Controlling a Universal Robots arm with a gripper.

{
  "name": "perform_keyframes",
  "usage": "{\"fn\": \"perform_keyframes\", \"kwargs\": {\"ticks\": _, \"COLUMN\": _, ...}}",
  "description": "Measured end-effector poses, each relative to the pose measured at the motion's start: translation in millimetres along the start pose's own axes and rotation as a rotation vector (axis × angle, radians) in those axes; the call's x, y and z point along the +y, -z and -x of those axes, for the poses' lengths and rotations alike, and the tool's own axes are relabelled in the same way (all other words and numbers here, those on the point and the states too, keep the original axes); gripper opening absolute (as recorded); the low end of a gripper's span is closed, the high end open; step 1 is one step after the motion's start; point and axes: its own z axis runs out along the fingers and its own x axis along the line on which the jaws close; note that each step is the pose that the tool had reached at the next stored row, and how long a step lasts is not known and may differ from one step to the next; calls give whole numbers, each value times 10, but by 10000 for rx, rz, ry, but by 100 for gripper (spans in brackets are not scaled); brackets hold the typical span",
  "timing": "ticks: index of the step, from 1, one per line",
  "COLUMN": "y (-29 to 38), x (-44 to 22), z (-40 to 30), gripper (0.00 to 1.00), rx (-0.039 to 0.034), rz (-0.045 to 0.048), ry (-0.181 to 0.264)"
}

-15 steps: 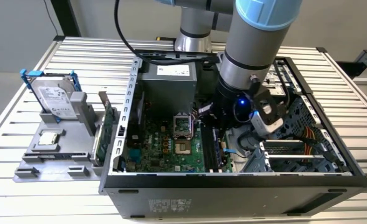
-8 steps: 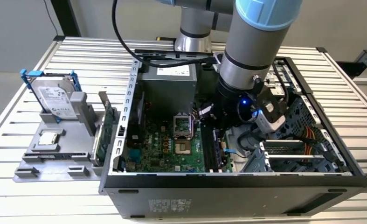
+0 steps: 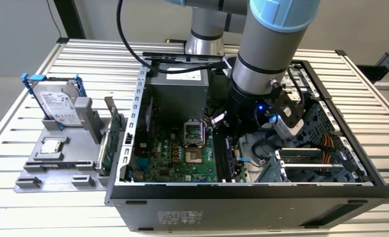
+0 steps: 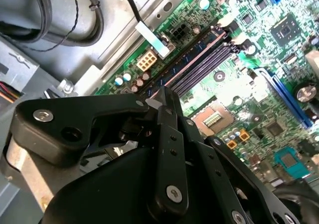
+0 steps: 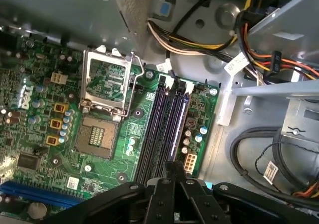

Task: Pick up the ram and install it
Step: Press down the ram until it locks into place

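Hovering with the tool (image 5: 173,167) clenched on nothing inside the computer case (image 3: 247,197), just above one end of the ram (image 5: 179,124), seated edge-up in the motherboard's (image 5: 30,64) outermost memory slot, near the open processor socket (image 5: 99,134).

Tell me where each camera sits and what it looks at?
Exterior view: off the arm, high up, looking down into the open computer case; the arm shows.
First wrist view: on the wrist, facing the motherboard; jaws show.
Second wrist view: on the wrist, same board from another side; jaws show.
Both wrist views share the memory slots.
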Motion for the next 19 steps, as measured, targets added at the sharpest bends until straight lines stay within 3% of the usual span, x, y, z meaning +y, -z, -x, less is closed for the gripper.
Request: {"fn": "perform_keyframes", "kwargs": {"ticks": 19, "y": -2, "x": 3, "z": -2, "gripper": 0, "rx": 26, "rz": 25, "ry": 1913}}
